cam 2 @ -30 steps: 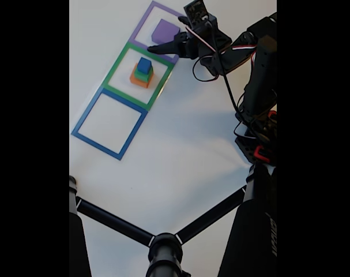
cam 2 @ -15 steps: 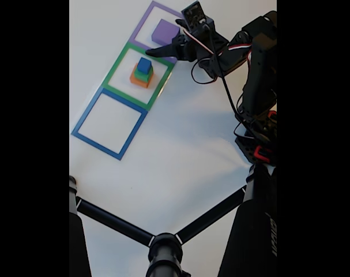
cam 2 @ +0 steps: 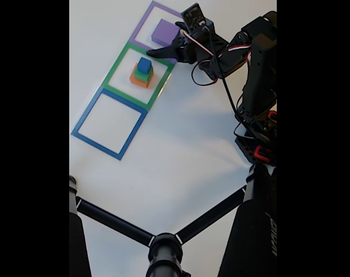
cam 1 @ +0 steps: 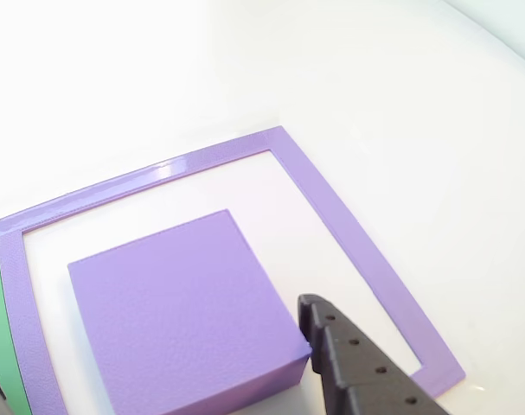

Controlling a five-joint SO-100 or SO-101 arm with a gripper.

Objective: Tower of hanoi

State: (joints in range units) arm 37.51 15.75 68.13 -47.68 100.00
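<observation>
Nearest the camera in the fixed view there's a black tripod [cam 2: 163, 242], its hub at the bottom edge and two struts spreading up across the white bench [cam 2: 180, 150], so it covers part of the near edge. The arm's dark base and cables [cam 2: 258, 115] run up the right edge of the bench.

Next, going away from the camera, come three flat square outlines in a diagonal row. The blue outline [cam 2: 108, 123] is nearest and has only bare bench inside. The green outline [cam 2: 139, 75] sits touching it further back, and inside it is a little stack: orange block [cam 2: 139, 80] at the bottom, green block [cam 2: 142, 74] on that, blue cube [cam 2: 144, 64] on top. Furthest is the purple outline [cam 2: 141, 27], up by the far edge, with the purple block [cam 2: 164, 32] lying flat inside it, closer to the corner nearest the arm.

The gripper [cam 2: 163, 39] reaches in from the right, right at that purple block. The fingers look spread apart on either side of it, one dark finger [cam 2: 160, 51] lying along the green/purple border. In the other view the purple block [cam 1: 180, 316] sits in the near part of its outline [cam 1: 348, 233], and a black finger [cam 1: 353, 363] is just beside the block's corner, can't tell if it's actually touching. Nothing looks gripped.
</observation>
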